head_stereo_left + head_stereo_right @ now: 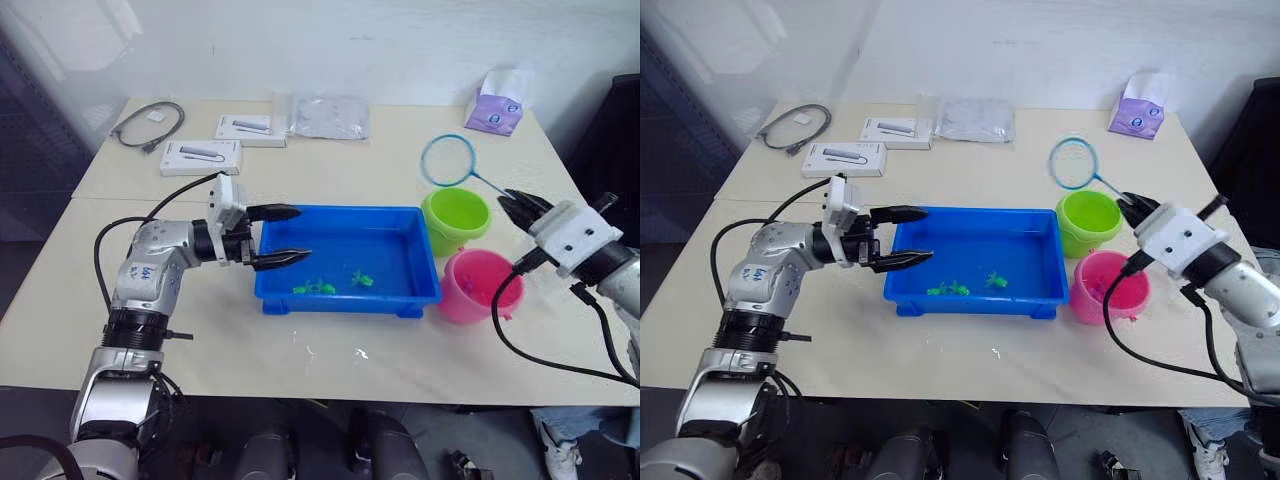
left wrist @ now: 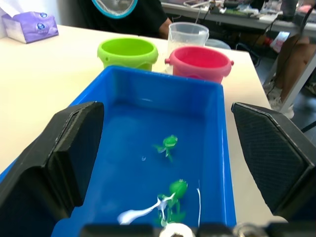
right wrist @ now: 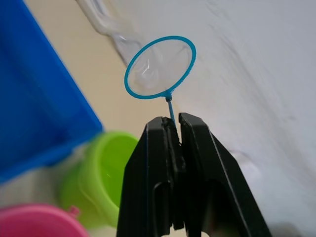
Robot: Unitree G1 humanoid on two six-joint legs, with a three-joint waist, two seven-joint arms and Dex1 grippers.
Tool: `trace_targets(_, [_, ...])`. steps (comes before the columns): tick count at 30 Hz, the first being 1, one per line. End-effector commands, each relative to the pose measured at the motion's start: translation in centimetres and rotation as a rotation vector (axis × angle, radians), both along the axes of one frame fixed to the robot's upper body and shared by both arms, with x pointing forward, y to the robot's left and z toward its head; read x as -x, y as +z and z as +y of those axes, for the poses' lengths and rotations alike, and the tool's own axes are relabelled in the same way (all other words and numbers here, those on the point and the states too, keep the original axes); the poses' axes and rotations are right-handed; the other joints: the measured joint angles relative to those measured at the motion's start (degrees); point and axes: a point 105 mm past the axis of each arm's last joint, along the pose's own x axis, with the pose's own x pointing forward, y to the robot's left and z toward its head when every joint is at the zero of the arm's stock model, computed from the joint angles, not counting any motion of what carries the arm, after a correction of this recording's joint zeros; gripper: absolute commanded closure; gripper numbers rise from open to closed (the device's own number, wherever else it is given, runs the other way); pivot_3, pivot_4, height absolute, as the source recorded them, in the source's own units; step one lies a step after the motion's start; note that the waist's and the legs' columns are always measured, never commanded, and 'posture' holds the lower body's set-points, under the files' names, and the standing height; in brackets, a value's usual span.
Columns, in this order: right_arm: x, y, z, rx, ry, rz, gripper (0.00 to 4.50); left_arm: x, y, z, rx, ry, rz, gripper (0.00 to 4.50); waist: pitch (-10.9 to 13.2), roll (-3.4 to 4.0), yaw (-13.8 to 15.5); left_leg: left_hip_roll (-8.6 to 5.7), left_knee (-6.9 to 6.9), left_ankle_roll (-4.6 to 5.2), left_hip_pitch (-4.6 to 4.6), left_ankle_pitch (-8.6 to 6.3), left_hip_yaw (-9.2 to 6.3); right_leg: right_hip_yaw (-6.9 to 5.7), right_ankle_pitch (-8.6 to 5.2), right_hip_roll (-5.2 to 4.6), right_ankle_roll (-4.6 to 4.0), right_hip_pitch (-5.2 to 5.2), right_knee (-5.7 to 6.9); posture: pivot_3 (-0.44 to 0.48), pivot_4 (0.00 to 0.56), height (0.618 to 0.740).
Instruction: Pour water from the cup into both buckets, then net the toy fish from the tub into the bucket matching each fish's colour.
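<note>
Head view: my left hand (image 1: 278,236) wide open, empty, at the tub (image 1: 400,225) end wall. Left wrist: green fish (image 2: 168,145) ahead between fingers. Right wrist: my right hand (image 3: 173,122) clamped on net (image 3: 160,67) stick, hoop just beyond green bucket (image 3: 101,173).

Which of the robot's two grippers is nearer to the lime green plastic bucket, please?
The right. The right gripper holds the net just beside the lime green bucket, while the left gripper hangs open over the blue tub's left end.
</note>
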Motion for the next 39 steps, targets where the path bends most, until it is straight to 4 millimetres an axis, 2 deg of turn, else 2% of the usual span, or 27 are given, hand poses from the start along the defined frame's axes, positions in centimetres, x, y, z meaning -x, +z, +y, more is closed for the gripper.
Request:
trace_targets(1, [0.7,-0.6,2.1,0.022,0.073,0.165,4.50,0.5,-0.5,1.8,-0.070,-0.004,-0.015,0.05,0.00,0.00,0.08,0.00,0.02,0.00,-0.01,0.00,0.00,-0.01,0.00,-0.01,0.00,0.01,0.00,0.000,0.150,0.740])
trace_targets(4, [0.8,-2.2,2.9,0.105,0.072,0.275,4.50,1.0,-1.3,2.6,-0.122,-0.021,-0.007,0.05,0.00,0.00,0.35,-0.03,0.06,0.04,-0.05,-0.02,-0.03,-0.01,0.00,-0.07,-0.01,0.01,-0.01,0.000,0.150,0.740])
trace_targets(10, [0.3,-5.5,2.5,0.279,0.009,0.407,4.50,1.9,-2.1,3.0,-0.159,-0.046,0.005,0.05,0.00,0.00,0.62,-0.13,0.14,0.11,-0.23,-0.04,-0.14,-0.04,0.01,-0.20,0.00,-0.01,-0.04,0.000,0.150,0.740])
trace_targets(16, [-0.2,-5.8,3.3,0.353,0.046,0.435,4.50,2.3,-2.3,2.7,-0.159,-0.050,0.013,0.05,0.00,0.00,0.30,-0.09,0.15,0.11,-0.18,-0.04,-0.09,-0.09,0.01,-0.14,0.00,-0.02,0.00,0.000,0.150,0.740])
trace_targets(20, [0.2,-6.5,4.4,0.264,0.095,0.536,4.50,2.4,-2.3,2.7,-0.153,-0.048,0.016,0.05,0.00,-0.01,0.36,-0.09,0.15,0.11,-0.17,-0.04,-0.10,-0.09,0.01,-0.16,0.00,-0.01,-0.01,0.000,0.150,0.740])
trace_targets(24, [0.7,-7.2,4.5,0.145,0.078,0.691,4.50,2.4,-2.3,2.6,-0.151,-0.043,0.016,0.05,0.00,0.00,0.40,-0.10,0.16,0.11,-0.19,-0.04,-0.10,-0.12,0.02,-0.17,0.00,-0.02,0.01,0.000,0.150,0.740])
trace_targets(31, [0.7,-6.2,4.7,-0.292,0.030,0.828,4.50,2.4,-2.2,2.5,-0.137,-0.033,0.013,0.05,-0.01,-0.01,0.48,-0.09,0.19,0.11,-0.21,-0.04,-0.18,-0.08,0.02,-0.20,-0.01,0.00,0.01,0.000,0.150,0.740])
trace_targets(39, [1.7,-4.3,3.0,-0.598,0.010,0.823,4.50,2.2,-0.8,1.9,-0.058,-0.019,0.011,0.05,0.00,-0.01,0.46,-0.11,0.19,0.11,-0.22,-0.04,-0.18,-0.05,0.02,-0.20,-0.01,0.00,0.02,0.000,0.150,0.740])
